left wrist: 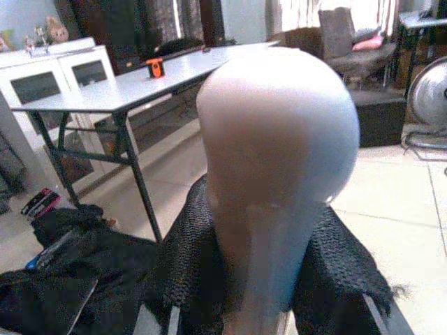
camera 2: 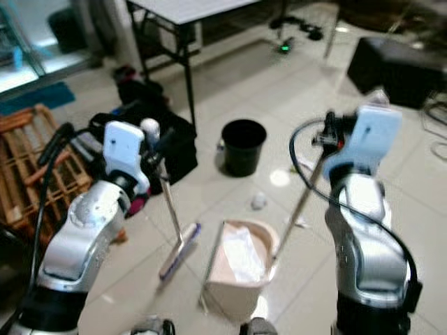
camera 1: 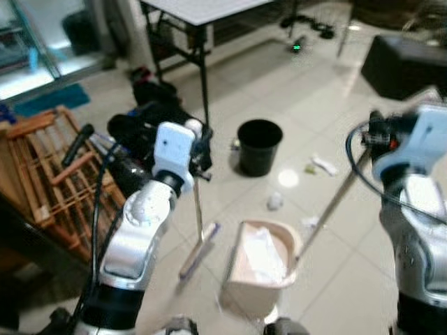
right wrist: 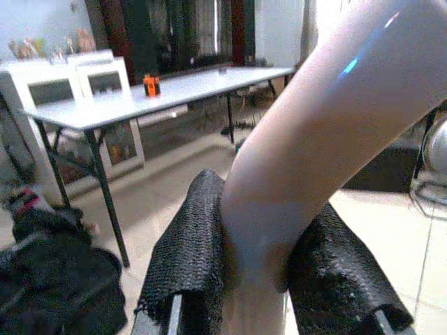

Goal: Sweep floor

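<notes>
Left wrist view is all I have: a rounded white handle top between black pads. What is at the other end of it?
Observer: The left gripper holds a broom; its head rests on the tiled floor, just left of the dustpan.
Operator: Is the dustpan held?
Observer: Yes. The right gripper is shut on the dustpan's long handle.
Operator: Any litter left?
Observer: A crumpled scrap lies beyond the dustpan, and more scraps lie to the right of the black bucket.
</notes>
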You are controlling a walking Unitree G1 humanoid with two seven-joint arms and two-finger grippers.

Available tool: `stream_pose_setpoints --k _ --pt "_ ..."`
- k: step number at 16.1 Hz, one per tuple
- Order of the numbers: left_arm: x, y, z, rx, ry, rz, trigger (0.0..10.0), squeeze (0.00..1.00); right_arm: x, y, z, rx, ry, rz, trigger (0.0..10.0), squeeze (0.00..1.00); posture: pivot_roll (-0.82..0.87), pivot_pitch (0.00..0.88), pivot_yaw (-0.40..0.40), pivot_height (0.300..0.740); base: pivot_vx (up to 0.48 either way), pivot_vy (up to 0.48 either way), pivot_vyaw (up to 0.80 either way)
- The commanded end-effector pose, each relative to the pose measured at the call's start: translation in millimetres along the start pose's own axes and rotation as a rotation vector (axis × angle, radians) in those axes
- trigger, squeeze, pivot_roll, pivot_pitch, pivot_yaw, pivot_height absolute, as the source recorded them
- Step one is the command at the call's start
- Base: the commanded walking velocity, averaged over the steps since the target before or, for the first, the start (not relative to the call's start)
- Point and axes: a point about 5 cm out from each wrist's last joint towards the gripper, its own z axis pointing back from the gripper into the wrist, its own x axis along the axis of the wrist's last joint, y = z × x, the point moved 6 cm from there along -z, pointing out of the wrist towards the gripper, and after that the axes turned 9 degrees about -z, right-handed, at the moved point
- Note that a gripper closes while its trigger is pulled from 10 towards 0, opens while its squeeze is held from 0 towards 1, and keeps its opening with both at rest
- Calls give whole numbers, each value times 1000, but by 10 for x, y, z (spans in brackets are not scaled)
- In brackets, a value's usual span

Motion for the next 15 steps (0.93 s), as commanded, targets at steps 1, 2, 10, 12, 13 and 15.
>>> stream_pose_setpoints --k 1,2,10,12,13,15 --pt "214 96 -16 28 -75 -29 10000 0 202 104 15 44 -63 -21 10000 0 -85 72 43 740 300 0 0" --pt "226 101 -17 29 -78 -33 10000 0 277 134 -10 52 -79 -26 10000 0 -86 72 43 740 334 0 -663" --pt "195 184 -3 41 -64 -68 10000 0 664 209 -146 98 -151 -69 10000 0 -83 67 43 740 381 0 -83" --pt "193 185 -9 42 -64 -70 10000 0 733 182 -155 88 -169 -83 10000 0 -83 66 43 740 418 0 0" --pt "191 187 -8 42 -63 -70 10000 0 764 171 -154 84 -176 -87 10000 0 -83 66 44 740 420 0 0" --pt "177 180 -3 41 -60 -69 10000 0 782 163 -161 81 -177 -98 10000 0 -85 65 45 740 422 0 0"
